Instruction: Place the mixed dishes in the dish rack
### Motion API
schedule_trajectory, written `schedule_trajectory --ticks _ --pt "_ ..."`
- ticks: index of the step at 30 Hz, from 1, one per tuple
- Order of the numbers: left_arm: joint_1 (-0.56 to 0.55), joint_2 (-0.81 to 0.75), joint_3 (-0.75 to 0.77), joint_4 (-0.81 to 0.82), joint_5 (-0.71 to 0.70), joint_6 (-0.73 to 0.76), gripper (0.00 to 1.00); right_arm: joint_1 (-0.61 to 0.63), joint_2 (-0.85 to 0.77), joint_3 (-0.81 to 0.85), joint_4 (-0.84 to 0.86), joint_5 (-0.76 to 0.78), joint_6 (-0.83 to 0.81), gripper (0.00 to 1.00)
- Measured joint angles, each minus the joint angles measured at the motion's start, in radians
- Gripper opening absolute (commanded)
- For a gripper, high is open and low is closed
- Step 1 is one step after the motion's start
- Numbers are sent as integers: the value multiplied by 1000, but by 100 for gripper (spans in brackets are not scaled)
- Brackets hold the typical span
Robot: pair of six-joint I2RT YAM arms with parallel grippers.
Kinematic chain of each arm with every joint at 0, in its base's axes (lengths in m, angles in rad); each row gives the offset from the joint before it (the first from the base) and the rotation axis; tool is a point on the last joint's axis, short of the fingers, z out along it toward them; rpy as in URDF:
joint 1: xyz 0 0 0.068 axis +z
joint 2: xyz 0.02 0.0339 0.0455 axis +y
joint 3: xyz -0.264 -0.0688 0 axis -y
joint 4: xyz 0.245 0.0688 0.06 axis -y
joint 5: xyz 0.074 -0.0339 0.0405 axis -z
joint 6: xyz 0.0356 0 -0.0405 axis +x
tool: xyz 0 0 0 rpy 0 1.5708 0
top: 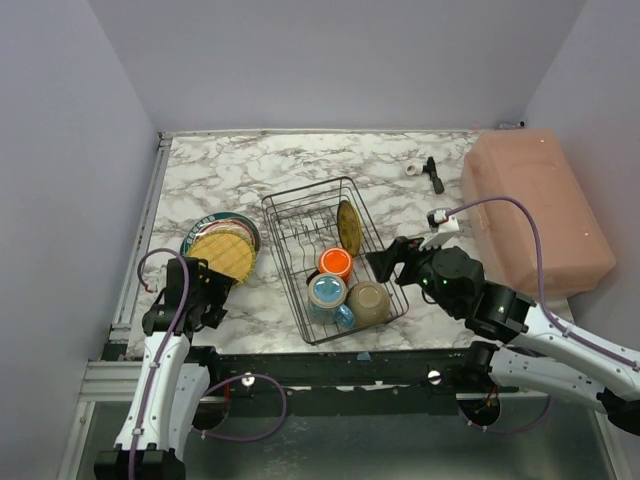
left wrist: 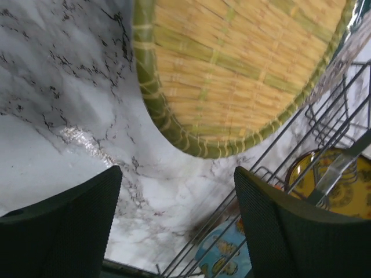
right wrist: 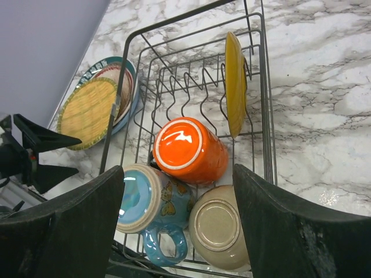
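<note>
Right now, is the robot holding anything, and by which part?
Nothing is held. The left gripper is open near the woven yellow plate, not touching it; the right gripper is open above the dish rack.

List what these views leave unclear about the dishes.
- Top view: plates under the woven yellow plate show only rims; their count is unclear.
- Top view: small black tool, too small to identify.
- Left wrist view: the woven yellow plate is cut by the top edge.
- Right wrist view: the beige bowl shows only its underside.
</note>
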Motion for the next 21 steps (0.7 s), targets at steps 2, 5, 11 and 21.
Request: schedule_trajectory --ticks 2,5,11,21 --pt "30 -5 -38 36 14 -49 61 0 -20 -4 0 0 0 78" --pt "60 -12 -92 106 27 -126 58 0 -37 -4 0 1 0 77" --pt "72 -28 -165 212 28 -252 54 0 -30 -4 0 1 0 78" --pt "79 -83 -200 309 -6 -306 38 0 17 -4 0 0 0 78"
